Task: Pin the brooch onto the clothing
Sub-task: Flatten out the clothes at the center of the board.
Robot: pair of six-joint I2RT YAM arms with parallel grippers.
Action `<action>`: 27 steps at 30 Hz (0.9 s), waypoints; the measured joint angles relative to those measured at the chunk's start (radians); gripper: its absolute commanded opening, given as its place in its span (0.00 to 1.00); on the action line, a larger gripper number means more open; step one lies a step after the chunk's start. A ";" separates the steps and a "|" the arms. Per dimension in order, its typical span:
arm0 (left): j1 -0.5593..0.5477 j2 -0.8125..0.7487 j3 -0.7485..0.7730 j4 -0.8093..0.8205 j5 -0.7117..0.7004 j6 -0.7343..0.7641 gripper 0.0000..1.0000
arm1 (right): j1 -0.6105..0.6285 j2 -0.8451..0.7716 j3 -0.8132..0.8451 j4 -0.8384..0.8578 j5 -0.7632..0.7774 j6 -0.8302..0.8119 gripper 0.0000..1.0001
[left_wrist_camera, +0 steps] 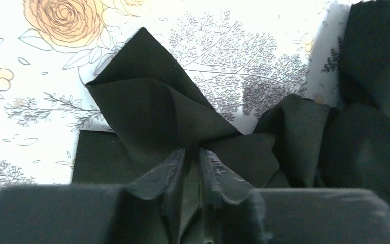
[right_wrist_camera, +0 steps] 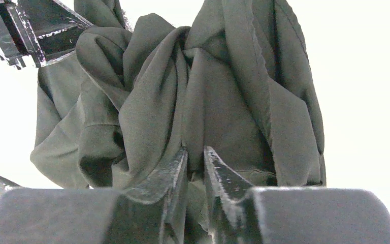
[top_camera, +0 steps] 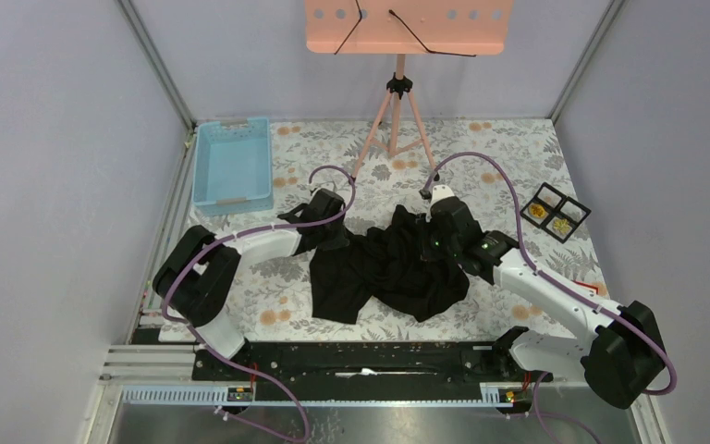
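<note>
The clothing (top_camera: 384,268) is a black shirt, crumpled on the floral table between my two arms. My left gripper (top_camera: 342,233) is at its left edge, shut on a fold of the fabric (left_wrist_camera: 147,101), which bunches between the fingers (left_wrist_camera: 172,170). My right gripper (top_camera: 433,242) is at the shirt's upper right, shut on a gathered fold (right_wrist_camera: 203,101) and holding it lifted, with cloth pinched between the fingers (right_wrist_camera: 218,173). The left gripper's body shows at the upper left of the right wrist view (right_wrist_camera: 25,30). No brooch is in the grippers or on the shirt.
A blue tray (top_camera: 233,166) stands at the back left. A black four-compartment box (top_camera: 555,213) with small gold pieces sits at the right. A pink music stand's tripod (top_camera: 397,120) stands behind the shirt. Purple cables loop over both arms.
</note>
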 measured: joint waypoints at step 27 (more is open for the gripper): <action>0.173 -0.685 0.588 -0.264 -0.089 0.293 0.00 | 0.002 -0.376 0.610 -0.264 0.445 -0.225 0.00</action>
